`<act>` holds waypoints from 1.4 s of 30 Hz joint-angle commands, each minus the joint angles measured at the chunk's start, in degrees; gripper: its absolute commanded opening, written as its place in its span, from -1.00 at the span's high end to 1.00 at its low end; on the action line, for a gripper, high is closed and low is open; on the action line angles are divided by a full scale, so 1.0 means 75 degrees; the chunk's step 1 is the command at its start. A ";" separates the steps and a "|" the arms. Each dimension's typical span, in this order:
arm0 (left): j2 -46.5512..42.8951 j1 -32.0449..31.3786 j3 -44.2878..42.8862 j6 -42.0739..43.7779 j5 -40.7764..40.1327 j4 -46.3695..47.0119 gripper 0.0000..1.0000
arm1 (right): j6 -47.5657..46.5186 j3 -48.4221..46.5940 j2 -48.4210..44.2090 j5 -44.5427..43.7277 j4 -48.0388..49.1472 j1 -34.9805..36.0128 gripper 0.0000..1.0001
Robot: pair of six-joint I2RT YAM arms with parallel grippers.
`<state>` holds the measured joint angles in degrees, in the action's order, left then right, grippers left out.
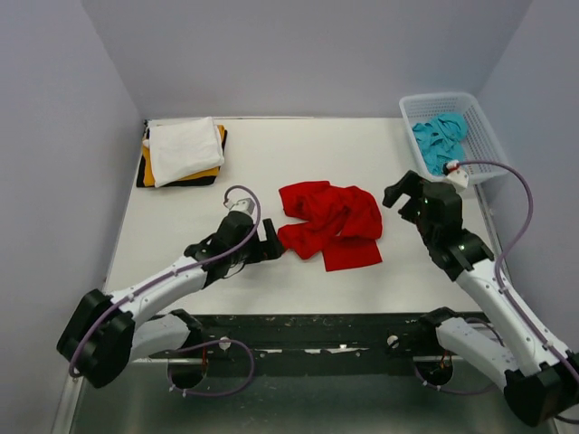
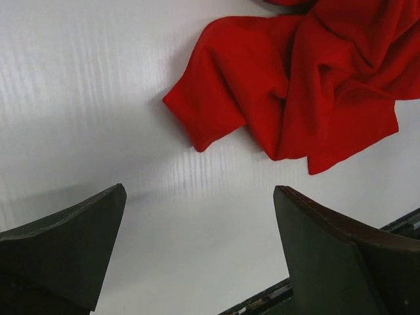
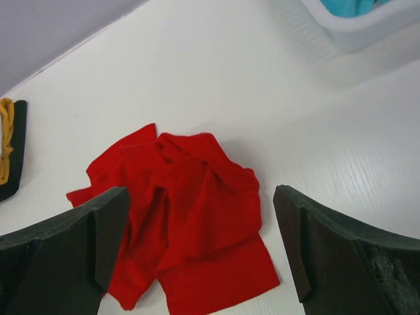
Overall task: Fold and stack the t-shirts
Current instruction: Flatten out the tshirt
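A bright red t-shirt lies crumpled in the middle of the white table; it also shows in the left wrist view and the right wrist view. My left gripper is open and empty, just left of the shirt's near sleeve. My right gripper is open and empty, above the table just right of the shirt. A folded stack sits at the far left: a white t-shirt on top, an orange one and a black one under it. A turquoise t-shirt lies bunched in the basket.
A white plastic lattice basket stands at the far right corner, also in the right wrist view. Grey walls close in the table on three sides. The table's near edge runs by the arm bases.
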<state>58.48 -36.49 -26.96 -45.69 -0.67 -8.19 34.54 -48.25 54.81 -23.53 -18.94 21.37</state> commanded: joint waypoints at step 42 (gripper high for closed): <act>0.3383 0.0283 -0.1271 0.0207 0.1752 0.2198 1.00 | 0.3069 0.3446 0.1746 0.2016 0.4757 0.0022 0.52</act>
<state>86.96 -34.57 -36.10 -44.64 13.32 9.58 57.49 -20.51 68.71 -2.35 13.52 21.39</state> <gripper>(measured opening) 0.036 0.368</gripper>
